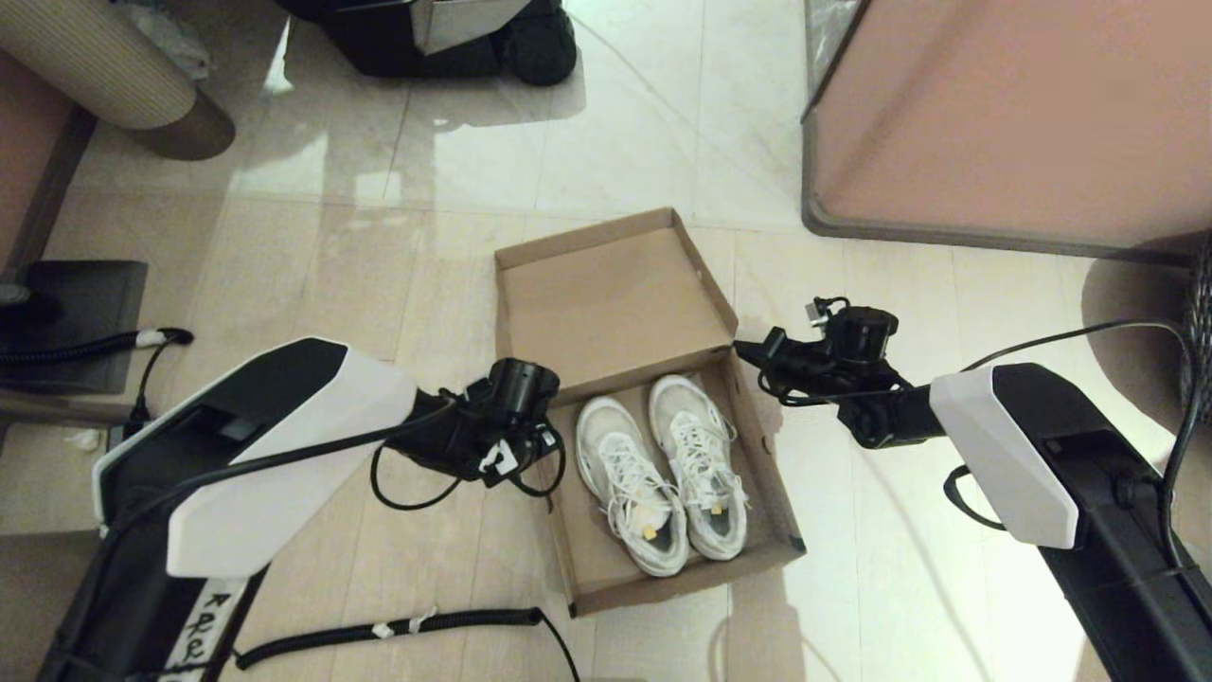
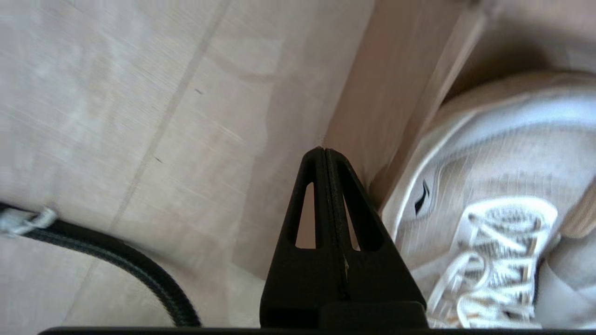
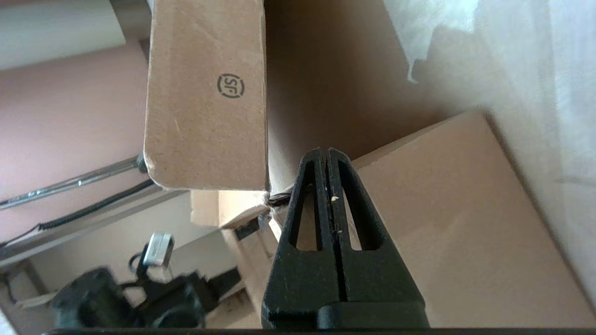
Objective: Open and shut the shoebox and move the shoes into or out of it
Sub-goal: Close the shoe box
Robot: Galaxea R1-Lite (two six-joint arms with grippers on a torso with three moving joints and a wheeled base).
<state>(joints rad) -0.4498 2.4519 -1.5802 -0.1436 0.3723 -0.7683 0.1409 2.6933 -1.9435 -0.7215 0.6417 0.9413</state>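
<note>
On my right wrist camera, the right gripper (image 3: 328, 151) has its two black fingers (image 3: 347, 195) pressed flat together, holding nothing. Their tips sit against the corner where the raised lid (image 3: 207, 93) meets the side wall of the shoebox (image 3: 419, 200). A small round stamp shows on the lid's flap.

On my left wrist camera, the left gripper (image 2: 324, 150) also has its fingers (image 2: 347, 209) pinched together with nothing between them. They point at the outer face of the shoebox (image 2: 372, 107) wall, just beside it. One of the shoes (image 2: 489, 186) fills the right of that frame, laces showing. A black cable (image 2: 116, 256) curves across the lower left.

In my head camera, the shoebox (image 1: 663, 578) sits at the middle of the frame on the pale tiled floor (image 1: 379, 237), with its lid (image 1: 606, 294) open and standing back toward the top of the picture. The shoes (image 1: 663, 474), a white pair, lie side by side inside the box, toes toward the lid. The left gripper (image 1: 544, 455) is at the box's left edge, left of center. The right gripper (image 1: 743, 352) is right of center, at the box's upper right corner. A pinkish panel (image 1: 1023, 114) fills the upper right.
</note>
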